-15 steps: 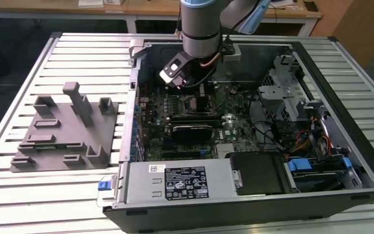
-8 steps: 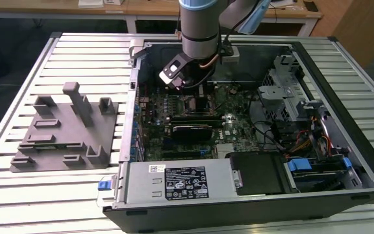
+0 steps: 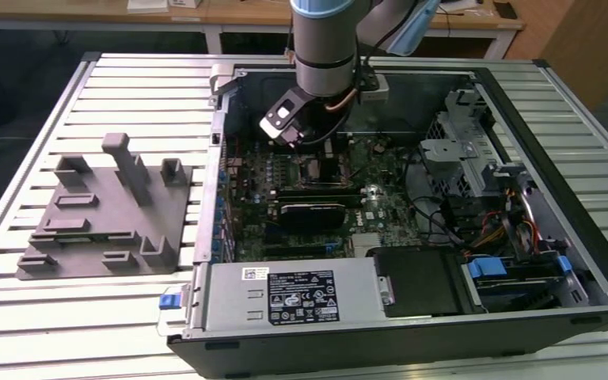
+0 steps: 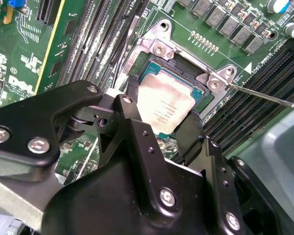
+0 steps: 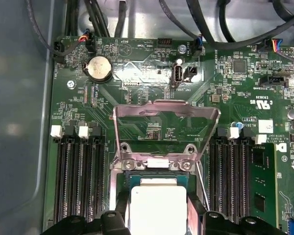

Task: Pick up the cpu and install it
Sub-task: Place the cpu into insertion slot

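The cpu (image 4: 167, 104), a small square chip with a pale silver top, sits level at the open socket (image 4: 186, 63) of the green motherboard (image 3: 389, 207). My gripper (image 4: 161, 106) reaches down into the computer case and its black fingers (image 4: 131, 93) press against two opposite edges of the chip. In the first wrist view the cpu (image 5: 158, 209) lies between the same fingers (image 5: 122, 208), just below the raised socket plate (image 5: 166, 110). In the exterior view the gripper (image 3: 320, 154) hangs over the board's middle.
The socket's thin lever (image 4: 269, 97) sticks out sideways. Memory slots (image 5: 78, 181) flank the socket. A black card (image 3: 309, 207), a power supply (image 3: 283, 297) and drive bays (image 3: 494, 174) crowd the case. A grey fixture (image 3: 104, 210) lies on the slatted table (image 3: 93, 332) at the exterior view's left.
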{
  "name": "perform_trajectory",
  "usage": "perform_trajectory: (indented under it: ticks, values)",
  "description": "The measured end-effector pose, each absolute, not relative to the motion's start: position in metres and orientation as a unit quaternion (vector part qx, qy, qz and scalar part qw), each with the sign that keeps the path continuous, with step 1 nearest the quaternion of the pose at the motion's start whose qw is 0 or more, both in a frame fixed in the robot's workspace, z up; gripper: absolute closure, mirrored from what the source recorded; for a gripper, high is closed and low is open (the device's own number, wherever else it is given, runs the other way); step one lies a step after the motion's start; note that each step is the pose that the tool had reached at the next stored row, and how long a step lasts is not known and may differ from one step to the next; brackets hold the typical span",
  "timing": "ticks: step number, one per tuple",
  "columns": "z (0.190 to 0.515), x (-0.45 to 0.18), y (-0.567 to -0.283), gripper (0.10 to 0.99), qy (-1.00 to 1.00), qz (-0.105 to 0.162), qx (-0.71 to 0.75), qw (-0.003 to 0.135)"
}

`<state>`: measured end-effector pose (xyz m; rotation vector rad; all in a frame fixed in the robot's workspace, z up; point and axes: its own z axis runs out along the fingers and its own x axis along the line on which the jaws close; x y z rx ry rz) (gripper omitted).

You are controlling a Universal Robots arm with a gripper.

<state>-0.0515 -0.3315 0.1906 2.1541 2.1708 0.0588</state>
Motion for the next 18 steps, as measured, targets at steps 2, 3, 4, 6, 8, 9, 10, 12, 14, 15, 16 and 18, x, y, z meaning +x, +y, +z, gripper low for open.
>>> perform_trajectory:
  ticks: [2,3,4,6,8,9,10,12,14,15,16,18]
  values:
    - [0.1903,-0.0518,-0.3315,0.545,0.71,0.019,0.703,0.041]
    - [0.1901,-0.0519,-0.3316,0.545,0.71,0.019,0.703,0.041]
    - [0.1899,-0.052,-0.3315,0.545,0.71,0.019,0.703,0.041]
    - [0.1896,-0.0521,-0.3315,0.545,0.71,0.019,0.703,0.041]
    - [0.1894,-0.0521,-0.3315,0.545,0.71,0.019,0.703,0.041]
    - [0.1894,-0.0521,-0.3315,0.545,0.71,0.019,0.703,0.041]
    - [0.1894,-0.0521,-0.3315,0.545,0.71,0.019,0.703,0.041]
    - [0.1892,-0.0521,-0.3315,0.545,0.71,0.019,0.703,0.041]
    - [0.1888,-0.052,-0.3312,0.471,0.71,0.02,0.703,0.041]
    - [0.1887,-0.052,-0.3312,0.471,0.71,0.02,0.703,0.041]
    - [0.1888,-0.052,-0.3312,0.471,0.71,0.02,0.703,0.041]
    - [0.1894,-0.0521,-0.3315,0.471,0.71,0.019,0.703,0.041]
